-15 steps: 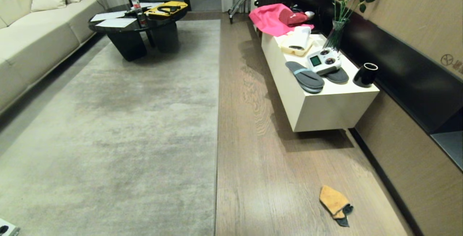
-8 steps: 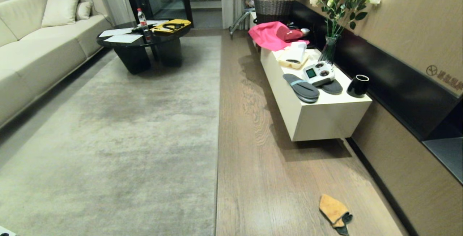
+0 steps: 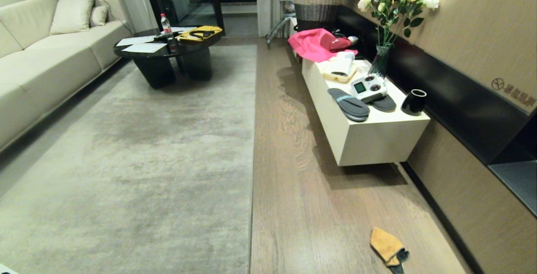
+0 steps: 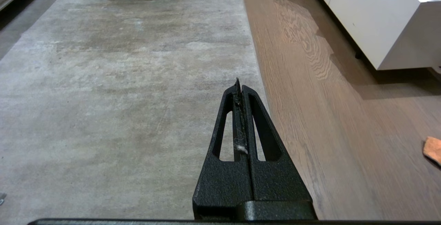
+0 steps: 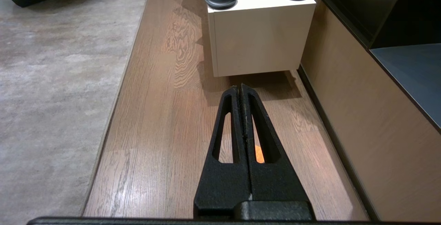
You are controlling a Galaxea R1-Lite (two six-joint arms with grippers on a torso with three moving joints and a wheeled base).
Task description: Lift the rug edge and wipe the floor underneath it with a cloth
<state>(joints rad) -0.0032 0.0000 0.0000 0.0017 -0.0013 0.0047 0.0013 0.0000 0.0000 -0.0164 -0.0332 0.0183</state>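
Note:
The large grey-beige rug (image 3: 138, 152) lies flat, and its straight rug edge (image 3: 253, 160) meets the wood-plank floor (image 3: 302, 190). The orange cloth (image 3: 387, 245) lies on the floor near the right wall, well apart from the rug. Neither arm shows in the head view. My left gripper (image 4: 239, 88) is shut and empty, hovering over the rug just beside the rug edge (image 4: 254, 59); the cloth (image 4: 432, 149) peeks in at the side. My right gripper (image 5: 240, 88) is shut and empty above the floor (image 5: 165, 121), and a bit of cloth (image 5: 258, 154) shows through a finger slot.
A low white cabinet (image 3: 377, 139) along the right wall carries slippers (image 3: 349, 104), a controller, a black cup (image 3: 413, 102), a vase and pink fabric (image 3: 312, 43). A black coffee table (image 3: 168, 56) stands on the rug's far end, a sofa (image 3: 33, 76) at left.
The whole head view has shifted: the camera has tipped up, so more of the far room shows. Rug, cloth and furniture have not moved.

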